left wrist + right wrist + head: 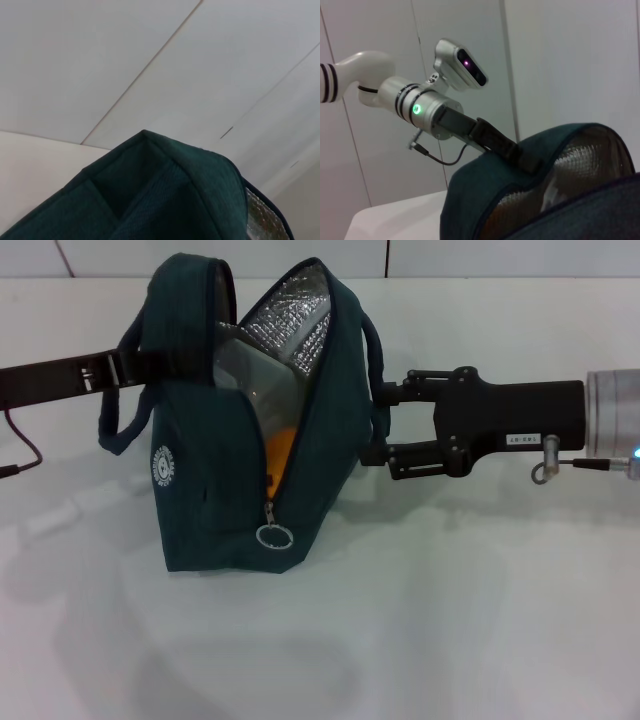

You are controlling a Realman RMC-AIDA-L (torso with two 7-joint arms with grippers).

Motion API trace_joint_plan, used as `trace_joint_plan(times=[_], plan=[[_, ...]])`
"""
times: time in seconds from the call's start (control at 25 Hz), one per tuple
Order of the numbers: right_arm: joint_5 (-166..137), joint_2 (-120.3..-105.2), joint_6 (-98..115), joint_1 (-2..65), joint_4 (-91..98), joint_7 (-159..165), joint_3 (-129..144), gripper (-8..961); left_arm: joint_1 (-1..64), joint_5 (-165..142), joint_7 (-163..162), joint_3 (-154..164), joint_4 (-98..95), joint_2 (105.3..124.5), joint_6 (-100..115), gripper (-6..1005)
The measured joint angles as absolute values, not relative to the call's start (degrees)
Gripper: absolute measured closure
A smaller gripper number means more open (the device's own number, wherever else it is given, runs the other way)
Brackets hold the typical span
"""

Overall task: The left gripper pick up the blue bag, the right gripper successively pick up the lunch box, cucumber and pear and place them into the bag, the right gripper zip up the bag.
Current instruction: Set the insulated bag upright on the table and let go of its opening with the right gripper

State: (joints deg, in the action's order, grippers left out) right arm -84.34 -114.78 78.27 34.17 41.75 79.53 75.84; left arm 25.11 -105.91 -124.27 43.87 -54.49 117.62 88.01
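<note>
Looking down from the head camera, we see the blue bag (215, 480) standing upright on the white table (450, 620), its mouth gaping and the silver foil lining (295, 320) showing between the two sides. The left gripper (140, 365) reaches in from the left and pinches the bag's upper left edge beside a handle; in the right wrist view its black fingers (507, 147) lie closed on the teal fabric. The right gripper (380, 425) sits at the bag's opposite side, jaws parted one above the other, with the right handle (375, 360) running between and just ahead of them; we cannot tell whether the fingertips touch the fabric. Inside the opening, well ahead of the right jaws, the clear lunch box (250, 380) leans, and below it an orange patch of the pear (281, 448) shows. The zip is undone, its ring pull (274, 536) hanging low on the front.
</note>
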Motion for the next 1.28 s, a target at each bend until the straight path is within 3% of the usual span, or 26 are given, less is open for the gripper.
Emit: trace_joint_plan(times=[0.48, 0.8, 1.0, 1.28], plan=[[-85.8, -115.38, 76.1, 37.4, 37.7, 79.2, 76.7, 177, 25.2, -105.9, -124.3, 43.8, -54.5, 117.6, 87.9, 960], [-85.7, -115.72, 73.5, 37.5, 37.8, 75.7, 76.8, 325, 25.2, -105.9, -124.3, 43.9, -54.5, 117.6, 87.9, 960], [-85.7, -115.76, 74.1, 36.9, 39.5, 74.1, 76.8, 544, 25.2, -105.9, -124.2, 43.8, -54.5, 117.6, 87.9, 960], [-86.2, -115.44, 74.3, 32.6, 47.8, 72.2, 77.4, 610, 25.5, -105.9, -123.7, 44.1, -54.5, 117.85, 87.9, 960]])
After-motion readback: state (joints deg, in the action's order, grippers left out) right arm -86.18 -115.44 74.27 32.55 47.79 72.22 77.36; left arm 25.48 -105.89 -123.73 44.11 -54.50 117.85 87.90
